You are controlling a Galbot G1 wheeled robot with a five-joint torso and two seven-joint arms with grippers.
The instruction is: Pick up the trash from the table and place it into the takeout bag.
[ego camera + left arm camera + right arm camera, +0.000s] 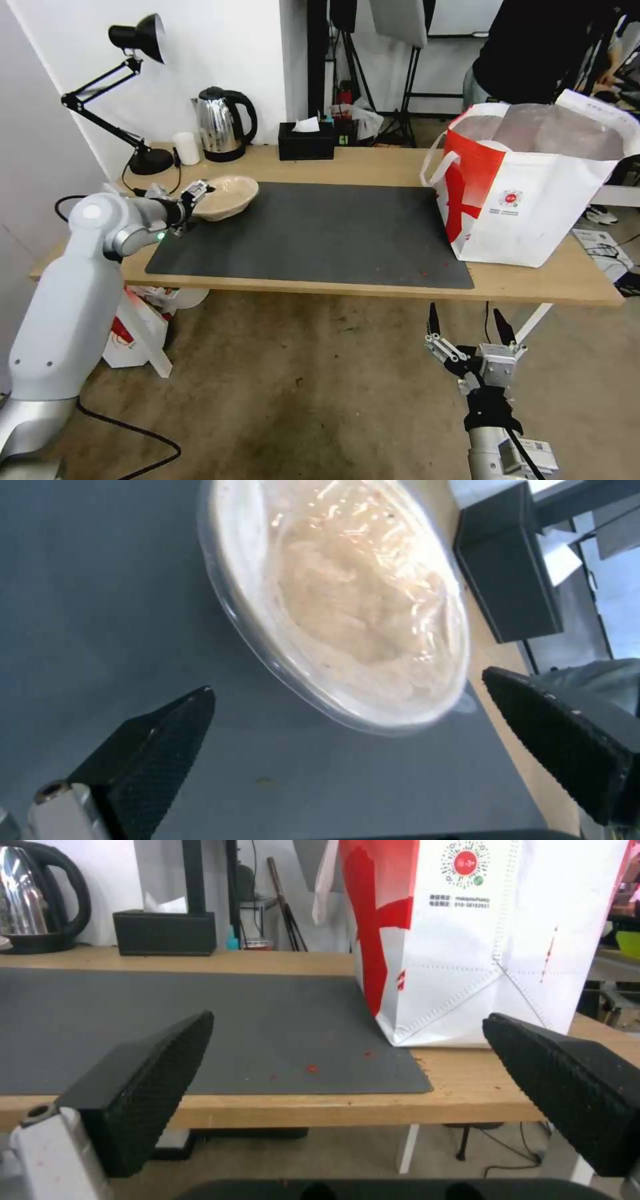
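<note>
Left gripper (193,197) spread open at rim of beige pulp bowl (227,197) on dark mat (320,233), right gripper (472,328) open below table (373,167) edge, takeout bag (533,187) standing at mat's right end.

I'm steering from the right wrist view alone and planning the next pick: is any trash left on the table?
Observer: Yes, one shallow beige pulp bowl, at the far left corner of the dark grey mat.
Operator: Is the left tool holding it?
Observer: No. The left tool is at its rim, fingers open.
Operator: Is the bag's mouth open?
Observer: Yes, the boxy red-and-white takeout bag stands open, silver lining showing.
</note>
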